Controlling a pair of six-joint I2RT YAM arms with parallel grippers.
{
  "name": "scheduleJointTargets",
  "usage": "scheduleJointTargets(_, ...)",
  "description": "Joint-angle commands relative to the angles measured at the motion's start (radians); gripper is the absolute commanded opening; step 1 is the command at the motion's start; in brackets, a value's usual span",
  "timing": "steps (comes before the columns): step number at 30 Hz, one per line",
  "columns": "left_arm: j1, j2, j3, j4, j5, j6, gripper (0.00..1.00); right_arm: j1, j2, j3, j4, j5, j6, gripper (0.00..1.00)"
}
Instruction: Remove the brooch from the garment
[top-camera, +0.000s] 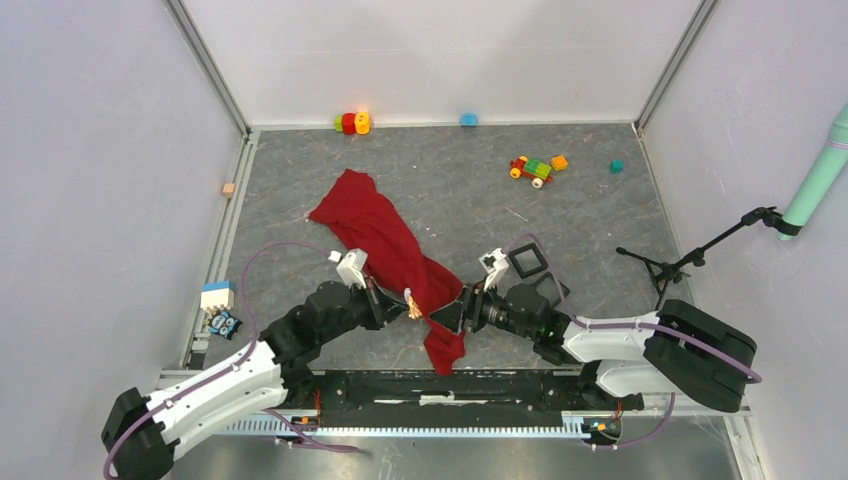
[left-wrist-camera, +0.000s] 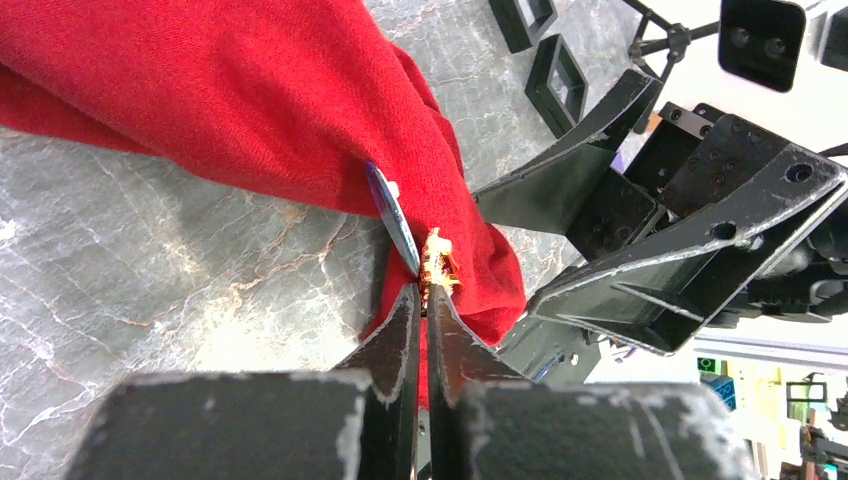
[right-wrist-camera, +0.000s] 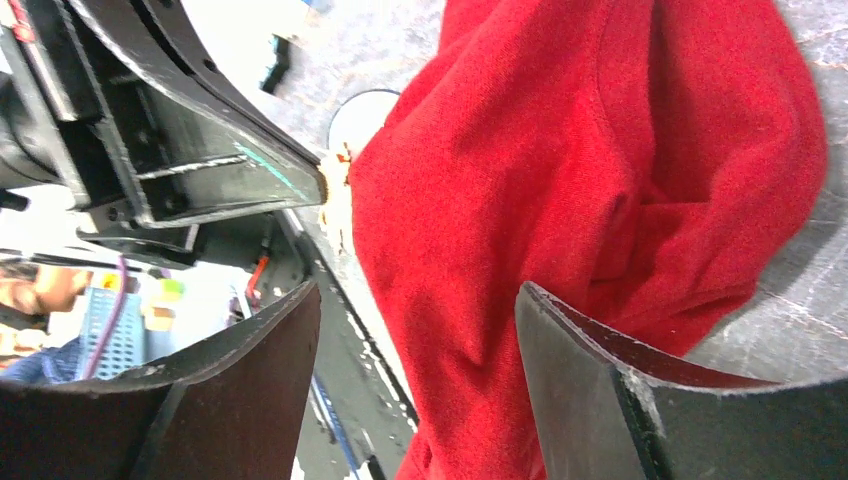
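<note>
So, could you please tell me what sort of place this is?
Probably a robot lab test cell: white panel walls enclose a grey table, with toy blocks and a stand nearby.

Top external view high at the near edge, looks down on the table (top-camera: 450, 190), wrist views close-up, face each other, share the garment (left-wrist-camera: 250, 100)

Much of the brooch (left-wrist-camera: 440, 262) out past the left gripper's fingertips — small, blurred, cream-orange, form unclear
</note>
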Motion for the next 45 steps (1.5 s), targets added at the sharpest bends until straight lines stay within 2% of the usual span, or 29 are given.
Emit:
scheduleJointTargets(1, -0.005, -0.04, 0.029, 0.041, 0.029, 0.069, 0.02, -0.003, -0.024, -0.045, 0.269, 0.003, 0.11, 0.75)
scheduleJointTargets(8, -0.005, -0.076, 0.019, 0.148, 0.086, 0.071, 0.02, -0.003, 0.059, -0.015, 0.399, -0.034, 0.191, 0.69)
scheduleJointTargets(12, -0.005, -0.109, 0.007, 0.164, 0.1, 0.074, 0.02, -0.003, 0.109, 0.03, 0.37, -0.043, 0.211, 0.66)
scheduleJointTargets(20, -0.005, -0.136, -0.015, 0.186, 0.117, 0.084, 0.02, -0.002, 0.166, 0.023, 0.475, -0.048, 0.262, 0.53)
scheduleJointTargets(28, -0.005, -0.143, -0.052, 0.213, 0.11, 0.079, 0.02, -0.002, 0.182, 0.011, 0.566, -0.052, 0.293, 0.56)
scheduleJointTargets(30, -0.005, -0.151, -0.055, 0.216, 0.11, 0.077, 0.02, -0.003, 0.185, 0.012, 0.572, -0.052, 0.294, 0.52)
scheduleJointTargets(33, -0.005, -0.157, -0.056, 0.217, 0.11, 0.079, 0.02, -0.002, 0.199, 0.023, 0.582, -0.066, 0.298, 0.41)
scheduleJointTargets(45, -0.005, -0.17, -0.055, 0.225, 0.126, 0.088, 0.02, -0.003, 0.248, 0.041, 0.58, -0.096, 0.299, 0.23)
